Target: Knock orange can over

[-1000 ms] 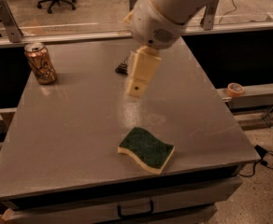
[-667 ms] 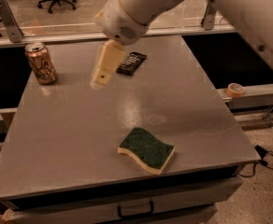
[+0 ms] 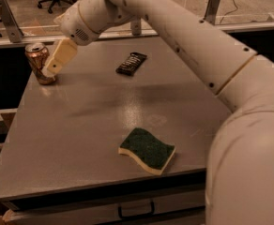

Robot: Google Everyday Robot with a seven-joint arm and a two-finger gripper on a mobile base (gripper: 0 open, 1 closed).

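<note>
1. Orange can [image 3: 37,62] upright at the far left corner of the desk [image 3: 80,139], long axis vertical, silver top up.
2. End effector [image 3: 50,70] slanted down toward the can, tip against its wrapper-facing side; open or closed, cannot tell.
3. Black wrapper [image 3: 131,63] flat at mid-desk; green sponge [image 3: 147,150] near the front edge, well apart from the can.
</note>
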